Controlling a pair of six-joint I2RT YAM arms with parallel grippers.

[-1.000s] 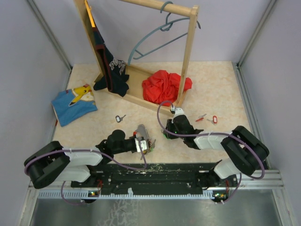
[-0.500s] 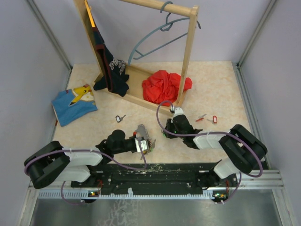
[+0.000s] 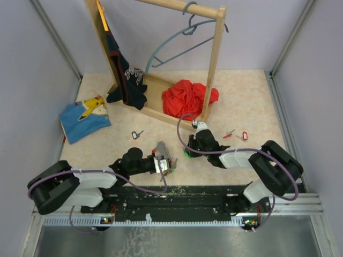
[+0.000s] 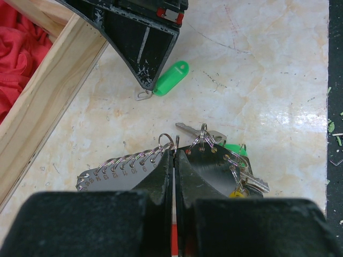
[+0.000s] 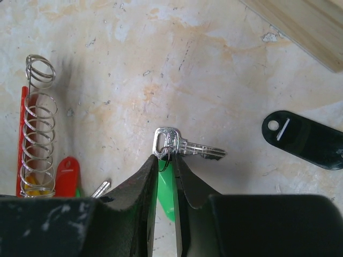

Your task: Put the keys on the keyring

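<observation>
Picking up a loose key is the step in hand. The right gripper is low over the surface. Its jaws are drawn narrow, with the green-tagged key at their tips and the green tag showing in the slit between them. This reads as a pinch on the key's head end, though its firmness cannot be confirmed. The left gripper is fully closed, clamping the keyring just above the surface near the front edge, beside the right gripper.

The next move calls for lifting the key clear, carrying it the short way to the keyring, and presenting its head hole to an open loop. The key lies flat, so a shallow pinch may slip.

The keyring shows as a silver wire coil along a red strap. Several keys hang from it, together with green, yellow and red tabs. The green-tagged key is silver with a square-holed head, its blade pointing away from the coil.

Three further keys, a dark-headed key and two red-headed keys, lie on the surface, the red ones close together. A black tag lies near the pinched key.
</observation>
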